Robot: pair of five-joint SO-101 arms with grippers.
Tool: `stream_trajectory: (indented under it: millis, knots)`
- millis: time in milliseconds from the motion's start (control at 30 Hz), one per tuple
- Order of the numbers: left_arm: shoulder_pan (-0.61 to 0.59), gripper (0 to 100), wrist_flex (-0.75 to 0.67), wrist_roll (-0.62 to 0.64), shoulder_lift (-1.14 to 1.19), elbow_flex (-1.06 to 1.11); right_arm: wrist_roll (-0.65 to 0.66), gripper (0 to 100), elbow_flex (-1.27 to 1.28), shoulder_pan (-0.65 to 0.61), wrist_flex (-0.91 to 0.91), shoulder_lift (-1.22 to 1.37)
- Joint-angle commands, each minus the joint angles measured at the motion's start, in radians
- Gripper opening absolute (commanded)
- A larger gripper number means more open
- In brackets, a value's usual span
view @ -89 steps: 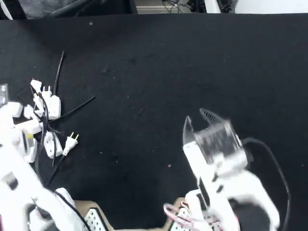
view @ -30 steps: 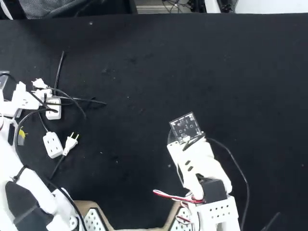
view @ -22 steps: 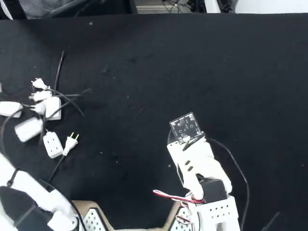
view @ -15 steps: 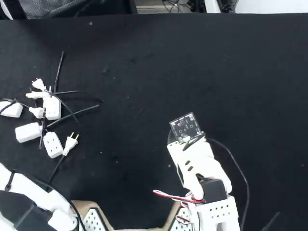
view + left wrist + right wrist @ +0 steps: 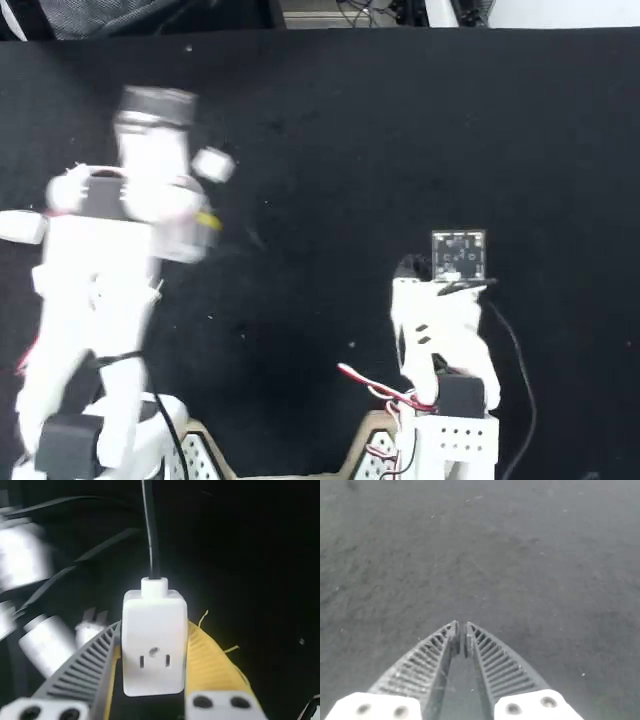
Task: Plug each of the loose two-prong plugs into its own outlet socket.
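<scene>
The left end effector (image 5: 154, 630) clamps a white rectangular outlet socket block (image 5: 154, 611), slots facing the wrist, likely to present them to a plug. Beyond, its black cord (image 5: 148, 525) runs past blurred white plugs (image 5: 42, 642). The right end effector (image 5: 460, 628) hangs closed, empty, over the black surface (image 5: 530, 550).

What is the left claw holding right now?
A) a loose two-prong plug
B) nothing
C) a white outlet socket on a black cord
C: in the left wrist view the white outlet socket sits clamped in the left claw, slots facing the camera.
</scene>
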Motion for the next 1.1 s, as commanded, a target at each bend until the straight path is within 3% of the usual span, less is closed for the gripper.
stream_trajectory:
  millis: [0,133,300,433,533,667,967,1067]
  knots:
    - [0.251,3,-0.344,0.026,0.057,0.199,-0.011,1.1,-0.03,0.028,-0.041,-0.048]
    - [0.28,4,-0.555,-0.021,0.141,0.32,-0.009,1.2,-0.03,0.028,-0.041,-0.048]
    - [0.283,17,-0.741,-0.028,0.258,0.363,-0.006,1.2,-0.03,0.028,-0.041,-0.048]
    - [0.283,23,-0.841,0.16,0.336,0.358,-0.006,1.4,-0.03,0.026,-0.041,-0.048]
    - [0.266,24,-0.845,0.236,0.345,0.332,-0.006,1.4,-0.03,0.026,-0.041,-0.048]
    - [0.182,24,-0.718,0.232,0.345,0.274,-0.005,1.4,-0.031,0.026,-0.041,-0.048]
    - [-0.166,24,-0.434,-0.23,0.358,0.24,-0.005,1.5,-0.031,0.026,-0.043,-0.048]
    - [-0.252,23,-0.404,-0.374,0.358,0.272,-0.005,1.5,-0.031,-0.009,-0.043,-0.048]
